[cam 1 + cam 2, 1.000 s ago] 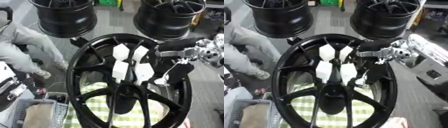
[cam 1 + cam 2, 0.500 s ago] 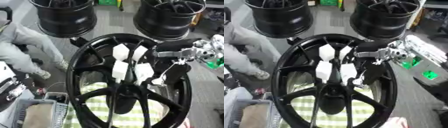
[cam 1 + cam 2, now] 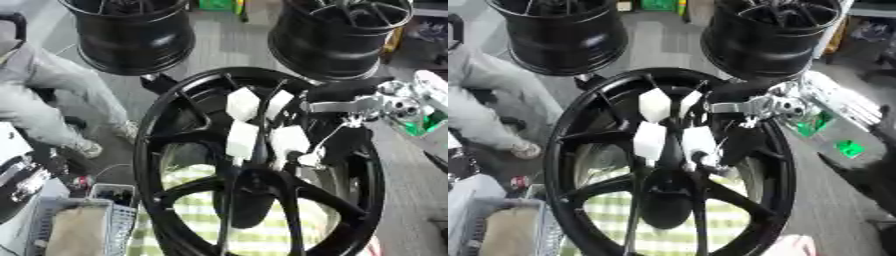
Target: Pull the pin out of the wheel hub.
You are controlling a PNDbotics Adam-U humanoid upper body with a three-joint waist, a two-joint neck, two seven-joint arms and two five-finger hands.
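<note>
hub (image 3: 254, 175): sits down-left of the right hand (image 3: 350, 106)
pin: can't really be made out among the white tags (image 3: 242, 104)
fingers: can't be told, too blurry
left hand: partly seen at the left edge

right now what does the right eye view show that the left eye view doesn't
The right eye view shows more of the lit green patches on the right arm's silver casing, and of the pale tip at the bottom edge.

Only the left eye view shows the small dark device by the grey basket.

Both share the black wheel hub with white tags, the right hand reaching to its upper rim, and two more rims behind.
</note>
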